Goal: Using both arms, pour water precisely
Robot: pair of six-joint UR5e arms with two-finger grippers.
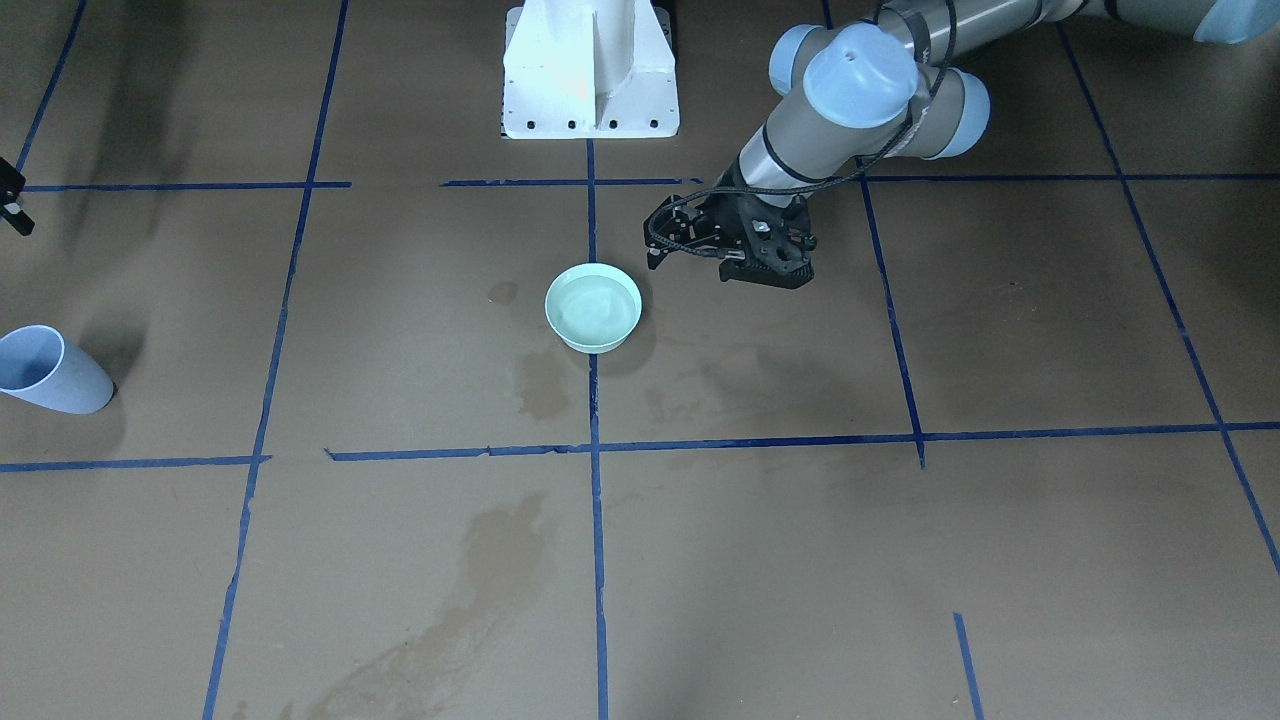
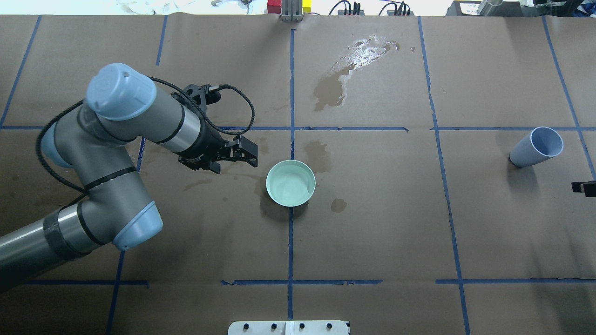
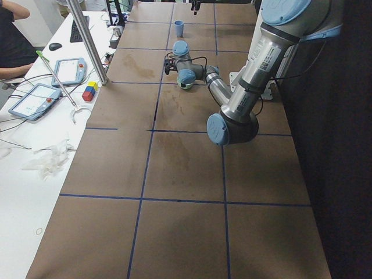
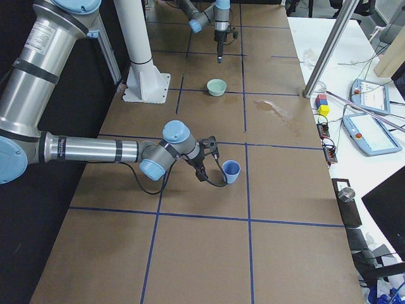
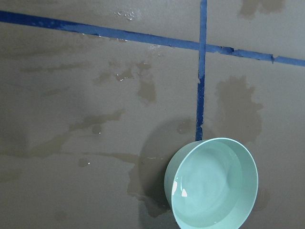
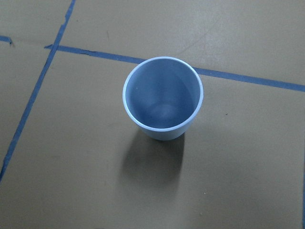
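Finding: the task stands at the approach stage, and neither vessel is held.

The water [image 2: 291, 185] lies in the pale green bowl [image 2: 268, 188], which sits upright on the centre tape line, its surface giving a faint shimmer in the left wrist view. The left gripper [image 2: 244, 153] hangs just beside the bowl on the robot's left, apart from the rim. Its jaws stand wide open.

The blue cup [image 6: 164, 131] stands upright far off on the robot's right and appears empty. The right gripper [image 4: 205, 155] hovers near it without touching, and its jaws stand wide open too.

Brown wet stains [image 2: 330, 90] mark the paper cover near the bowl and beyond it.

Judgement: the next move calls for a secure hold on the bowl's rim and on the cup. The two must then be brought together level before any tilt, since the bowl is shallow and wide, so slop is the likely risk.
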